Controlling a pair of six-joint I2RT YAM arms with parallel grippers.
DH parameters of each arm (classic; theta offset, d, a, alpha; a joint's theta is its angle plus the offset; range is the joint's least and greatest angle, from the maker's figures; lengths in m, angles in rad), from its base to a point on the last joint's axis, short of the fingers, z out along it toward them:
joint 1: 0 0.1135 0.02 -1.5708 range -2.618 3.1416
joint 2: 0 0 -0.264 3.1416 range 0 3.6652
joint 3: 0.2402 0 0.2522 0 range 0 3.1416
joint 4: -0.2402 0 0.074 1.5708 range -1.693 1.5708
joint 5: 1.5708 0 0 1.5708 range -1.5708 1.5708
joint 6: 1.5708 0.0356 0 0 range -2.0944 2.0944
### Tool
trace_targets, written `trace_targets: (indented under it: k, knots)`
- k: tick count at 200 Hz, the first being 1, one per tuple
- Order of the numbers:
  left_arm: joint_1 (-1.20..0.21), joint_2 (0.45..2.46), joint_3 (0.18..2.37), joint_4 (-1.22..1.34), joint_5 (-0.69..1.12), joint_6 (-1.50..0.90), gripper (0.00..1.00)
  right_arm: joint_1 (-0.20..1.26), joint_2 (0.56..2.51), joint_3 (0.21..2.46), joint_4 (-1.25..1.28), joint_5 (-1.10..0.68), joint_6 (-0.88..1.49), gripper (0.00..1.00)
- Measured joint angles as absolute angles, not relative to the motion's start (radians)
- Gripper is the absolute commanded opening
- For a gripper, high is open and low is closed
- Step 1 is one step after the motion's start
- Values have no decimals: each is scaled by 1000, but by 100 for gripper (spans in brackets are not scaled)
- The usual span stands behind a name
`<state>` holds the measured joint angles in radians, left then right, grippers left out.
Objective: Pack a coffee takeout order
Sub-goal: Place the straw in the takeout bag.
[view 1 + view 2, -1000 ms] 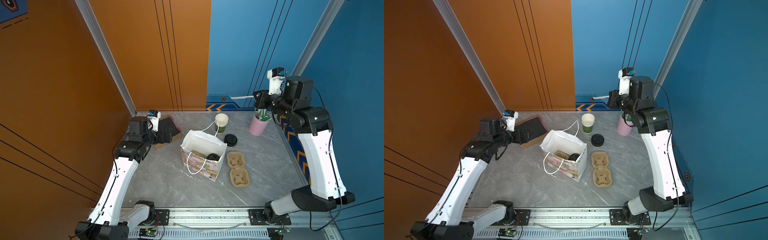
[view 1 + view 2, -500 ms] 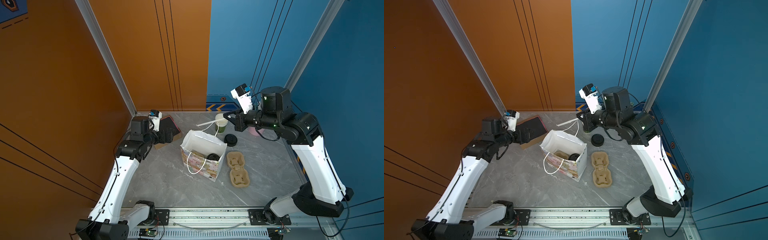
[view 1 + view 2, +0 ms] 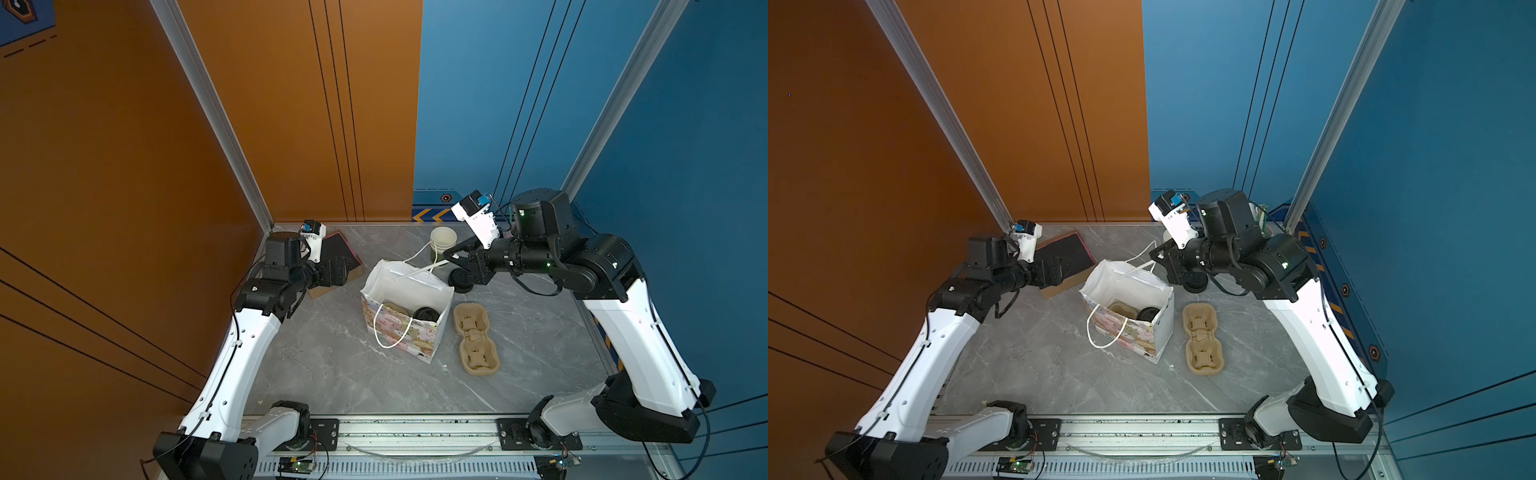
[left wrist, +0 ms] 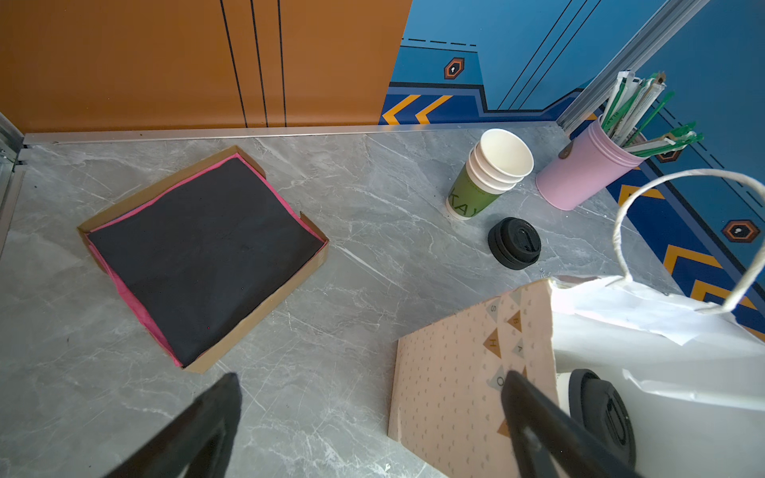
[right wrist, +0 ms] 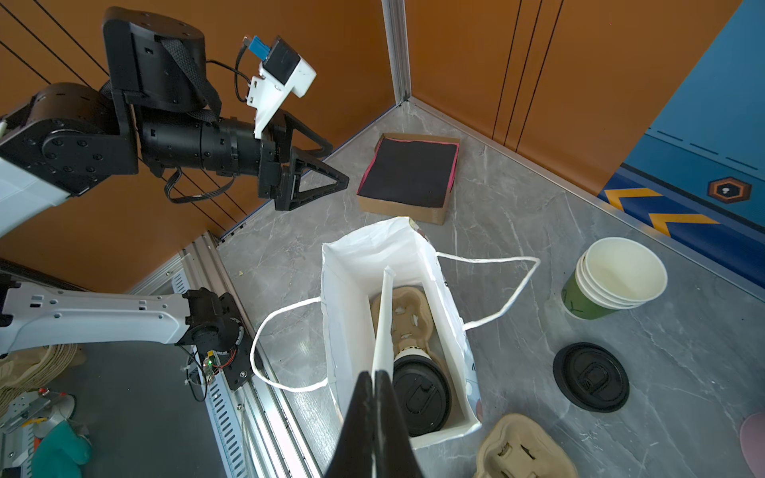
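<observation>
Straw [image 5: 383, 318] carrying was the change: a second earlier the right gripper [image 5: 374, 374] stood over the pink holder [image 4: 583, 174] at the far right corner of the counter [image 3: 332, 365]. It had since swung to the middle, jaws pinched tight on the white-wrapped straw, whose free end reached over the open paper bag [image 3: 405, 336]. Inside the bag the lidded cup [image 5: 420, 393] already sat in a cardboard carrier [image 5: 403, 314]. The left gripper [image 4: 370, 378] had hardly moved; it hung spread wide and empty near the far left corner, just short of the tray [image 4: 265, 310] holding the black napkin [image 4: 203, 252]. By my reading, the straw only needed dropping into the bag, leaving the napkin as the last item.
</observation>
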<state>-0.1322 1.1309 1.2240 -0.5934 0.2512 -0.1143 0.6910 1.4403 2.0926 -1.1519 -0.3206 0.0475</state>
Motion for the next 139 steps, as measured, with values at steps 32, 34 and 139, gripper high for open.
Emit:
trace_targets:
  k: [32,34,139]
  knots:
    - [-132,1135,1224,-593,247,-121,98,735,1464,2070,-1161,-308,30,0]
    - [-132,1136,1224,-593,245,-121,98,737,1467,2069,-1161,-307,28,0]
    - [-132,1158,1224,-593,235,-140,98,812,1703,1979,-1132,-231,-4,5]
